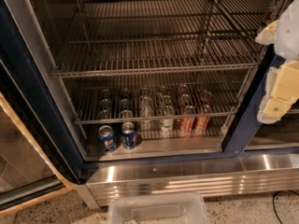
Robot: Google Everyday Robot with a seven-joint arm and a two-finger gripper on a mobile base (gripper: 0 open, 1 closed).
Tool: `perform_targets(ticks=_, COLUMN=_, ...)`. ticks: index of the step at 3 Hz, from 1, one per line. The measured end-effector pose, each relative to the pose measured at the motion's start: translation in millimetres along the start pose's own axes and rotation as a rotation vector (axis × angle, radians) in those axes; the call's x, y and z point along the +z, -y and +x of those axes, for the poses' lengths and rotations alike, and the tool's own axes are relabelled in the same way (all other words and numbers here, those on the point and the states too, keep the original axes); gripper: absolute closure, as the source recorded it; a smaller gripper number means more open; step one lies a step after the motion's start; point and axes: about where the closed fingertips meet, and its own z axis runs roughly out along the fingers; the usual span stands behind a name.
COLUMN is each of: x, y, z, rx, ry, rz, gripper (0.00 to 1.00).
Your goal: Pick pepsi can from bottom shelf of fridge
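Dark-blue aluminium cans number two: the pepsi can [128, 135] and its logo-faced twin [107, 138] stand well apart from the cream end effector [279, 94], down to its left. Whether the end effector is wide or narrow cannot be told.

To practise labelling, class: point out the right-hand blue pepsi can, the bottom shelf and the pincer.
pepsi can [128, 135], camera view, blue side wall.
bottom shelf [187, 146], camera view, bare metal front strip.
pincer [276, 101], camera view, yellowish part at right edge.
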Motion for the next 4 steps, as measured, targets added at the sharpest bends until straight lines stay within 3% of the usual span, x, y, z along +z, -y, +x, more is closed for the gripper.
perform_targets(ticks=1, x=0, y=0, z=0, rx=0.000, ry=0.000, rz=0.000, gripper=0.00)
perform_targets(ticks=2, x=14, y=3, z=-6, rx=0.009, ry=0.066, rz=0.024, gripper=0.00)
perform_targets(ticks=3, x=59, y=-10, z=-18, rx=0.055, ry=0.220, rz=0.001, gripper=0.00)
perform_targets(ticks=4, x=56, y=1, z=-29, rx=0.079, ry=0.276, rz=0.056, gripper=0.00)
